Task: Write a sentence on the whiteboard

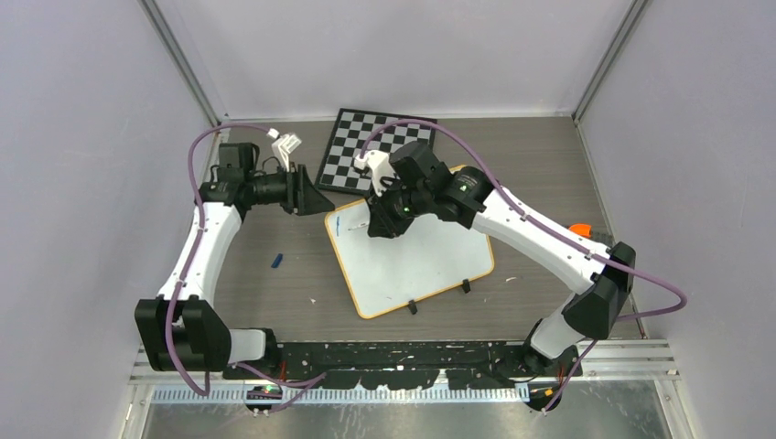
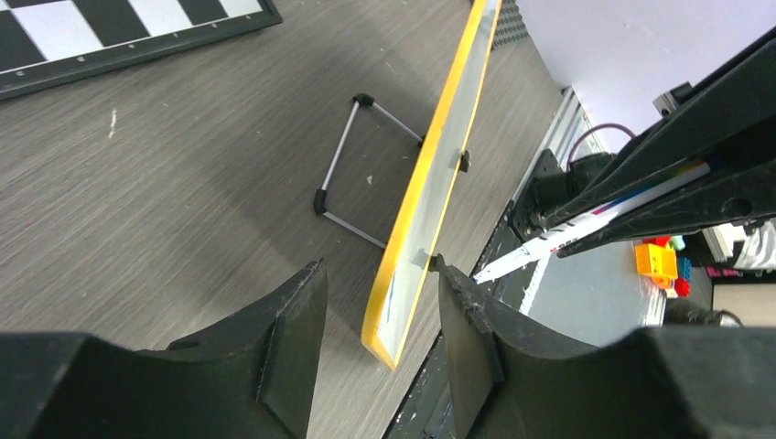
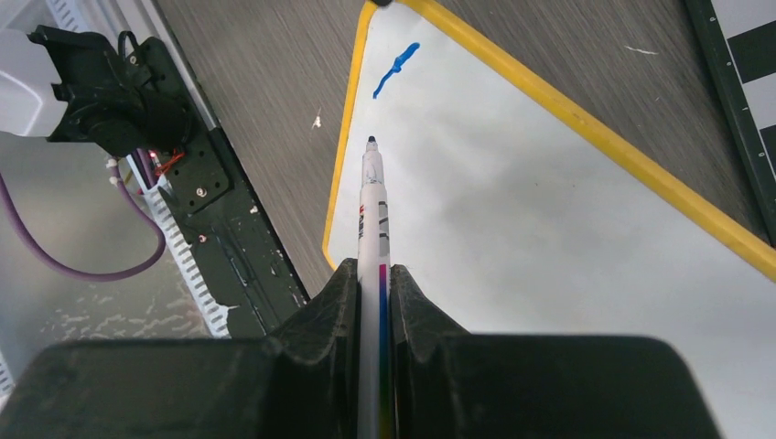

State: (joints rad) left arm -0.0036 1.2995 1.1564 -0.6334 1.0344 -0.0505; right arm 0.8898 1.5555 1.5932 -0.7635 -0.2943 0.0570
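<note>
Pressing lightly and evenly looks like the way to go: the right hand [image 3: 373, 272] is clamped on the marker [image 3: 372, 197], whose tip points ahead of its fingers over the whiteboard [image 3: 549, 238], just short of a small blue stroke [image 3: 395, 69] by the rim, though contact I cannot tell. The left hand [image 2: 377, 270], fingers spread wide and empty, has the propped board's corner just ahead between them, well placed to steady it.

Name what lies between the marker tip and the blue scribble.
Only bare whiteboard between marker tip and scribble, per right wrist view.
</note>
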